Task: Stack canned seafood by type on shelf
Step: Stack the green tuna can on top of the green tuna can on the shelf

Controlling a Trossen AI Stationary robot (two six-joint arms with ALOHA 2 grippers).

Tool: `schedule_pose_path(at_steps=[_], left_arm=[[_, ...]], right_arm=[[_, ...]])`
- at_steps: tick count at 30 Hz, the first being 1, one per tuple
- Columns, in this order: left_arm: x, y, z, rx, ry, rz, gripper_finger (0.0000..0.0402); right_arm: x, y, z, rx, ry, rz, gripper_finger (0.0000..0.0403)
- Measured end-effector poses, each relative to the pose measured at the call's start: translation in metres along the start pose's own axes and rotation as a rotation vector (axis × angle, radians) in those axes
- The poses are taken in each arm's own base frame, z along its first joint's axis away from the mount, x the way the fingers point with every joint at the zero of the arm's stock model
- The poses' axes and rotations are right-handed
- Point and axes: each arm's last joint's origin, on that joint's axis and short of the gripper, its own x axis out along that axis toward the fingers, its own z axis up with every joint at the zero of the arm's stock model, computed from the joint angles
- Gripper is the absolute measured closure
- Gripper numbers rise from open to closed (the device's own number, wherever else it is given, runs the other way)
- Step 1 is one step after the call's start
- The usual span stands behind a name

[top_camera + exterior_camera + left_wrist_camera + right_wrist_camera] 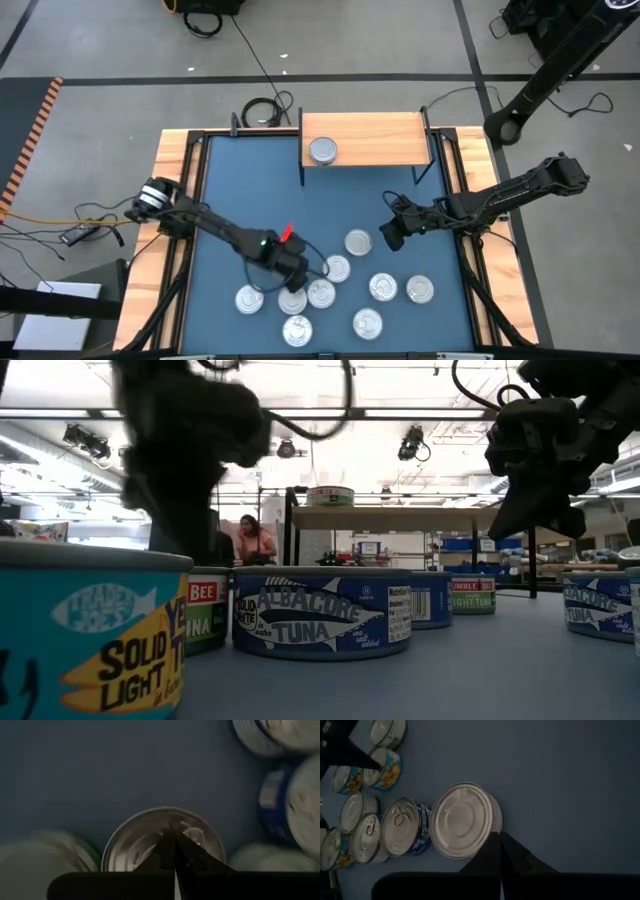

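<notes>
The left gripper (292, 278), clenched and empty, hangs over a tin (162, 840) among several near the table's (240, 190) front edge; it should open before descending. The right gripper (392, 236) waits clenched; 1 tin (323, 151) is on the shelf (385, 140)

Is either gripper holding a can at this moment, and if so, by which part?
Nothing is held. The left gripper is shut, hovering over a can's lid; the right gripper is shut above the table beside another can.
</notes>
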Motion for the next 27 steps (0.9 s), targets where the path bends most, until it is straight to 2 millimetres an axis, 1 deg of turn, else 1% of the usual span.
schedule_pose_path(at_steps=[3,6,7,9,11,13,15,20,22,24,27], left_arm=[[-0.022,0.0,0.001,-0.072,-0.045,-0.06,0.0401],[-0.044,-0.001,0.011,-0.152,-0.128,-0.165,0.0401],[-0.05,-0.001,0.018,-0.177,-0.167,-0.215,0.0401],[-0.061,-0.003,0.037,-0.213,-0.241,-0.352,0.0401],[-0.064,-0.004,0.057,-0.234,-0.291,-0.475,0.0401],[-0.059,-0.006,0.073,-0.247,-0.315,-0.571,0.0401],[-0.05,-0.005,0.086,-0.274,-0.314,-0.623,0.0401],[-0.027,0.0,0.107,-0.313,-0.329,-0.766,0.0401],[-0.016,0.004,0.108,-0.344,-0.342,-0.853,0.0401],[-0.004,0.014,0.105,-0.411,-0.348,-0.898,0.0401],[0.02,0.034,0.09,-0.541,-0.319,-0.854,0.0401]], right_arm=[[0.0,0.005,0.002,0.009,0.0,0.061,0.0403],[-0.001,0.012,0.004,0.019,0.026,0.165,0.0403],[-0.001,0.014,0.004,0.024,0.038,0.195,0.0403],[-0.002,0.016,0.004,0.036,0.06,0.227,0.0403],[-0.002,0.017,0.005,0.051,0.063,0.243,0.0403],[-0.001,0.018,0.004,0.058,0.058,0.249,0.0403],[0.0,0.018,0.002,0.083,0.028,0.286,0.0403],[0.004,0.004,-0.012,0.237,-0.08,0.502,0.0403],[0.007,-0.007,-0.02,0.286,-0.088,0.503,0.0403],[0.01,-0.015,-0.025,0.311,-0.072,0.474,0.0403],[0.011,-0.014,-0.025,0.301,-0.062,0.458,0.0403]])
